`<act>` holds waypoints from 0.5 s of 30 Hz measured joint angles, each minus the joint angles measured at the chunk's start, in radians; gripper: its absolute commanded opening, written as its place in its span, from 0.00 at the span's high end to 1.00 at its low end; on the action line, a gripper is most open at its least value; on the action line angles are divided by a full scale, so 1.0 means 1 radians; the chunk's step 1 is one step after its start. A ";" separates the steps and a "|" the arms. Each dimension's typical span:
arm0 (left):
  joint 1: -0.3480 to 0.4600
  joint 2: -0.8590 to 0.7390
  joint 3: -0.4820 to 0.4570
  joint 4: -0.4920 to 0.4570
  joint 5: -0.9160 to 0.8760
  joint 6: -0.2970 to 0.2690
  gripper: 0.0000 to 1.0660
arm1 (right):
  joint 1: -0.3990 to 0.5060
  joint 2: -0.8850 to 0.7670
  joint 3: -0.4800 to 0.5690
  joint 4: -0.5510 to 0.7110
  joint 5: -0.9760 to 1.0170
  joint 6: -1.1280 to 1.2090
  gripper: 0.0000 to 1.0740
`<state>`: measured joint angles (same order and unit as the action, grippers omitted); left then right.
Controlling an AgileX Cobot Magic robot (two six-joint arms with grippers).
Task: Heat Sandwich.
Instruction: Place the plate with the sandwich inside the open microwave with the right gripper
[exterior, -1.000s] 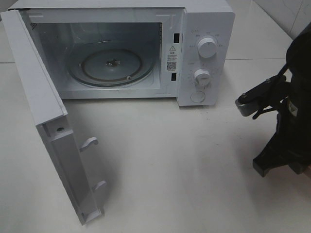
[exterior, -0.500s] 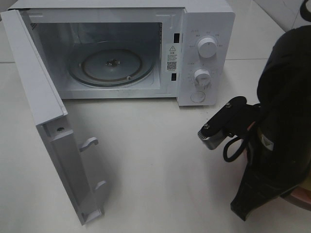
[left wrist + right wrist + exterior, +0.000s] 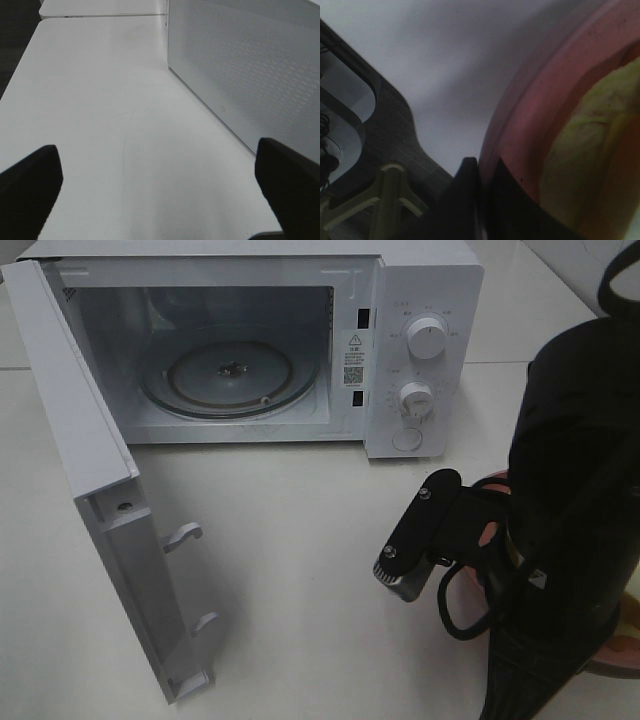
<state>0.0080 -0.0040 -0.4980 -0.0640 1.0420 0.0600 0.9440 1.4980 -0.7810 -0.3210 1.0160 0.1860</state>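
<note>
From the high camera, a boxy white microwave (image 3: 420,300) stands at the back of the glossy pale surface (image 3: 300,590). Its door (image 3: 110,510) is swung fully out to the left, baring a round glass turntable (image 3: 230,370). Between the door's edge and the bulky black right arm (image 3: 575,510) lies a broad bare stretch. Slivers of a pink plate (image 3: 625,645) peek out beneath the arm, and whatever it carries is hidden there.

On the left wrist camera, the left pincer (image 3: 160,192) stands wide, its blunt matte-black fingers (image 3: 27,185) well apart over smooth surface. Beside them runs a flat white panel (image 3: 250,65) with a fine dotted pattern, possibly the door's outer face.

On the right wrist camera, the right pincer (image 3: 481,172) is clamped narrow on the plate's curved, glossy rim. The sandwich (image 3: 580,165) rests on the plate just inside that rim, showing a soft yellow-green layer. It is blurred at this closeness.
</note>
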 measured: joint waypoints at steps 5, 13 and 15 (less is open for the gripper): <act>0.000 0.000 0.000 0.000 0.000 0.000 0.05 | 0.003 0.000 0.000 -0.019 0.000 -0.051 0.99; 0.000 0.000 0.000 0.000 0.000 0.000 0.05 | 0.003 0.000 0.000 -0.082 -0.040 -0.238 0.99; 0.000 0.000 0.000 0.000 0.000 0.000 0.05 | 0.003 0.000 0.000 -0.083 -0.054 -0.254 0.99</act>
<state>0.0080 -0.0040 -0.4980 -0.0640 1.0420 0.0600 0.9470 1.4980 -0.7810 -0.4040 0.9620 -0.0680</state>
